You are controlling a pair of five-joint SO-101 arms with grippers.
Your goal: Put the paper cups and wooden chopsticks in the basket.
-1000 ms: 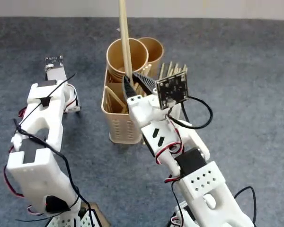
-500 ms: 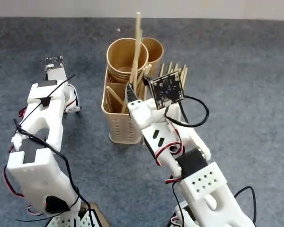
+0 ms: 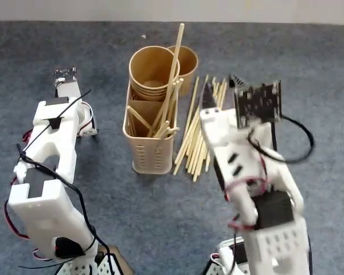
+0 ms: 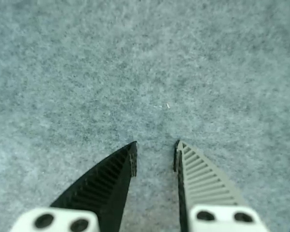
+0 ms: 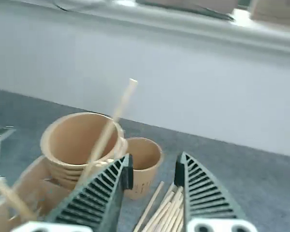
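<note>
A cream slotted basket (image 3: 142, 150) stands mid-table. A stack of paper cups (image 3: 152, 70) (image 5: 79, 140) sits in its far end, and a single paper cup (image 3: 187, 59) (image 5: 142, 160) stands close beside the stack. One long chopstick (image 3: 173, 75) (image 5: 112, 123) leans in the basket across the cups, above shorter ones. Loose wooden chopsticks (image 3: 197, 137) (image 5: 163, 212) lie on the carpet right of the basket. My right gripper (image 3: 219, 83) (image 5: 153, 166) hangs open and empty above their far ends. My left gripper (image 4: 154, 149) is open over bare carpet, far left.
Grey carpet (image 3: 309, 74) covers the table, with free room to the right and in front of the basket. The left arm (image 3: 49, 149) stretches along the left side. A pale wall (image 5: 193, 87) rises behind the table's far edge.
My right gripper let go of the long chopstick, which now leans in the basket. The right arm pulled back to the right, away from the basket. The left arm kept still.
</note>
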